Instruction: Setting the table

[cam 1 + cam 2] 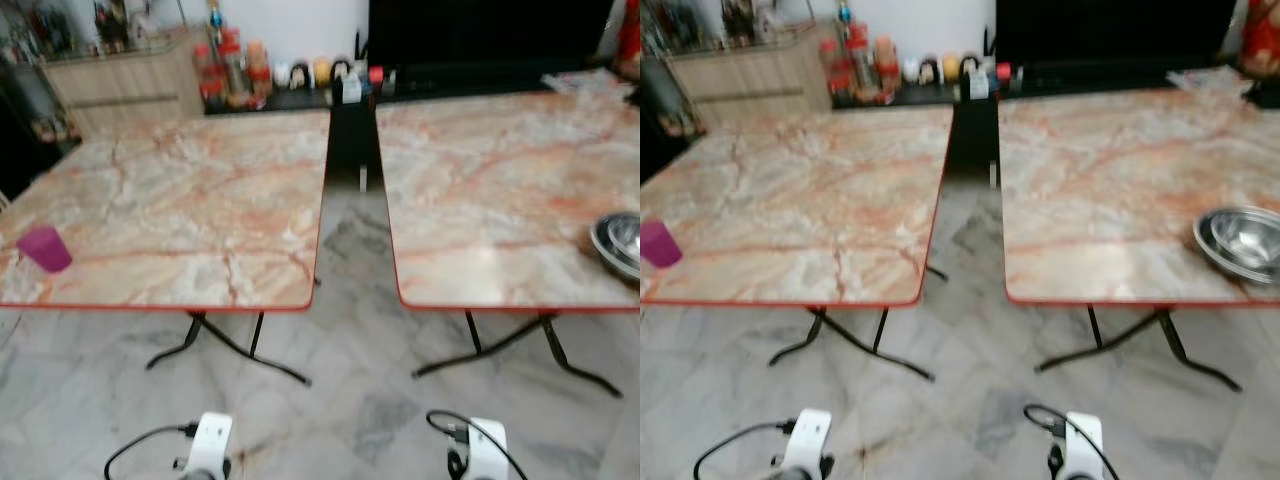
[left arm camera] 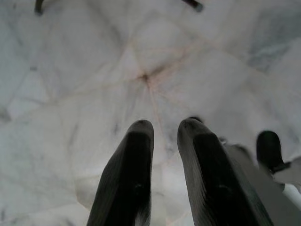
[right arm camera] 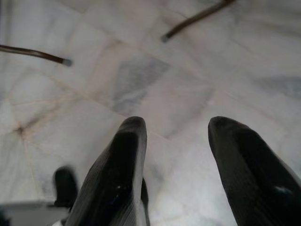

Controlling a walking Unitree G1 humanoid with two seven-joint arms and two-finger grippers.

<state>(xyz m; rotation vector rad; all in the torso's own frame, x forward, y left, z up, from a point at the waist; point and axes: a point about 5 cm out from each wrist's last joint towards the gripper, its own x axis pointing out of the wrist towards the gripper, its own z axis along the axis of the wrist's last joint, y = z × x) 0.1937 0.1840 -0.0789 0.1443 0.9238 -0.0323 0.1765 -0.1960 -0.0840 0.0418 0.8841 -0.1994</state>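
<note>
The steel bowl (image 1: 618, 243) is cut off at the frame's right edge; counter jars (image 1: 232, 70) are blurred.

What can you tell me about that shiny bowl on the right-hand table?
The metal bowl looks like polished steel, round and shallow, with a bright reflective inside. Its rim seems doubled, so it may be two bowls nested, though the blur leaves that unsure. It sits upright and looks empty, near the front right corner of the right table, resting on the marble-patterned top just inside the red edge. Nothing else touches it.
</note>
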